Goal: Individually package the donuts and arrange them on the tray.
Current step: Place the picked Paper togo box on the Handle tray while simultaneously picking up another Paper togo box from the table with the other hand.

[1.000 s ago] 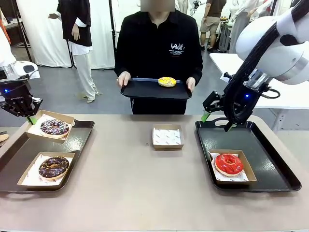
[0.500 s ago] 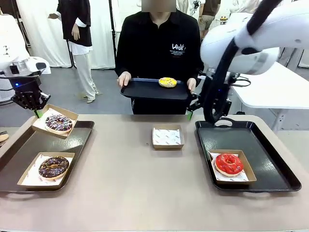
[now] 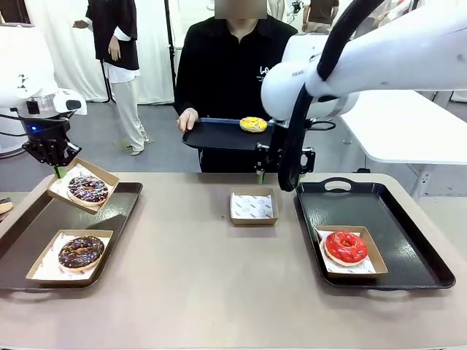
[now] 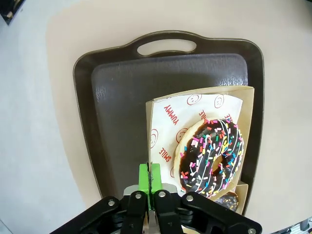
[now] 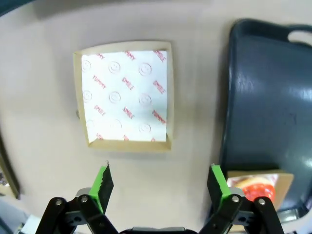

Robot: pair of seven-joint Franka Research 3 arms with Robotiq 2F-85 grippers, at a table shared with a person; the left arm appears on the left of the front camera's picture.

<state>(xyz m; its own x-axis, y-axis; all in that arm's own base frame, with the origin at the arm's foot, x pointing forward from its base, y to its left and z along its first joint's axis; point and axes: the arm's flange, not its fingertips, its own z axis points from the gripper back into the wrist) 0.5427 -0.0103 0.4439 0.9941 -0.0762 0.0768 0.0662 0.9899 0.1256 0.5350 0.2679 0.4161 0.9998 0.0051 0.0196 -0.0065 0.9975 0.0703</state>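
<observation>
Left hand [image 4: 150, 176], clamped on the tilted box [image 4: 195, 100] carrying the sprinkled donut [image 4: 212, 153], holds it at the left tray's [image 4: 117, 87] 12 o'clock end; right hand [image 5: 160, 183], fingers [image 5: 103, 181] apart, hovers above the empty box [image 5: 124, 95].

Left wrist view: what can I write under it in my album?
The left gripper pinches the edge of a paper-lined box holding a sprinkled donut over a dark tray.

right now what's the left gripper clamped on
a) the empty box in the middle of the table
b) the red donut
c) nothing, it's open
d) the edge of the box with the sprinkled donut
d: the left gripper is pinched shut on the edge of the box that holds the sprinkled donut.
</observation>
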